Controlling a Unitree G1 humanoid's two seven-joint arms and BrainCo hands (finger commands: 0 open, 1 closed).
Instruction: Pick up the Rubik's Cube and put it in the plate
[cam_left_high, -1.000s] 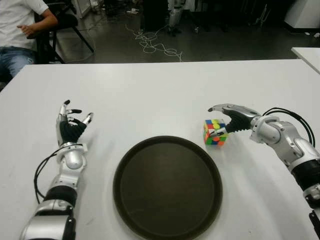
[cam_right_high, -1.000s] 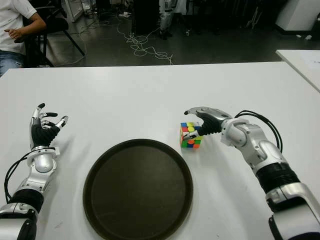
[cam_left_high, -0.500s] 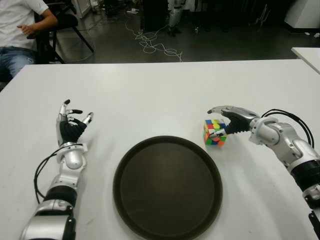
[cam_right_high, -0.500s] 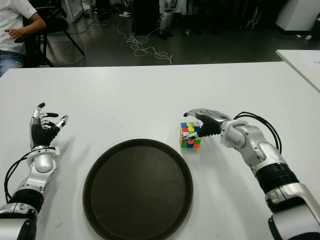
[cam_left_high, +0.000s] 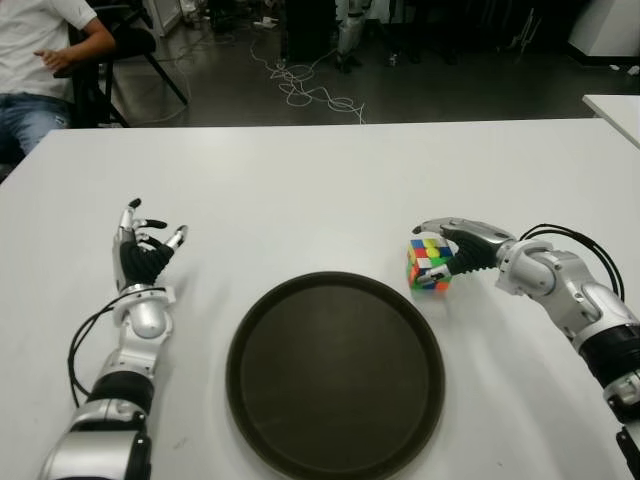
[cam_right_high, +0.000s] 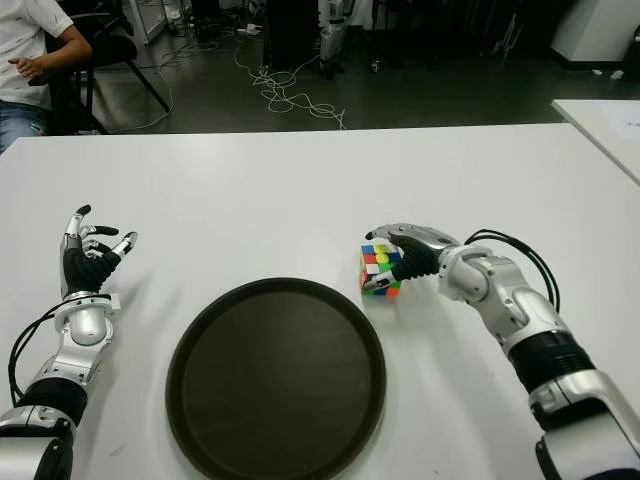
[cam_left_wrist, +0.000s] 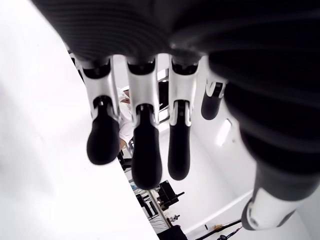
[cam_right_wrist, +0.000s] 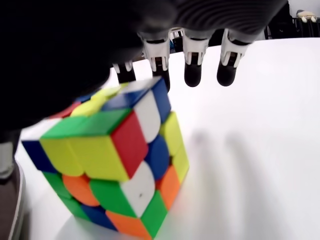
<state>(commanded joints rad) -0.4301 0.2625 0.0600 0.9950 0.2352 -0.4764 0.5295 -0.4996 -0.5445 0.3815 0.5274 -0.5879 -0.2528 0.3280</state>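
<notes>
The multicoloured Rubik's Cube (cam_left_high: 429, 266) stands on the white table (cam_left_high: 330, 190), just beyond the right rim of the round dark plate (cam_left_high: 335, 380). My right hand (cam_left_high: 440, 240) reaches in from the right, its fingers stretched along the cube's far side and its thumb by the near side. In the right wrist view the cube (cam_right_wrist: 115, 160) sits under the palm and the fingers (cam_right_wrist: 192, 65) point straight past it, not curled round it. My left hand (cam_left_high: 145, 250) shows left of the plate, fingers (cam_left_wrist: 140, 145) relaxed and holding nothing.
A person sits on a chair (cam_left_high: 110, 60) beyond the table's far left corner. Cables (cam_left_high: 310, 90) lie on the dark floor behind the table. Another white table's corner (cam_left_high: 615, 110) shows at the far right.
My right hand has lowered and slid slightly left, so its fingers now stretch along the cube's far side. The cube, the plate and my left hand have stayed put.
</notes>
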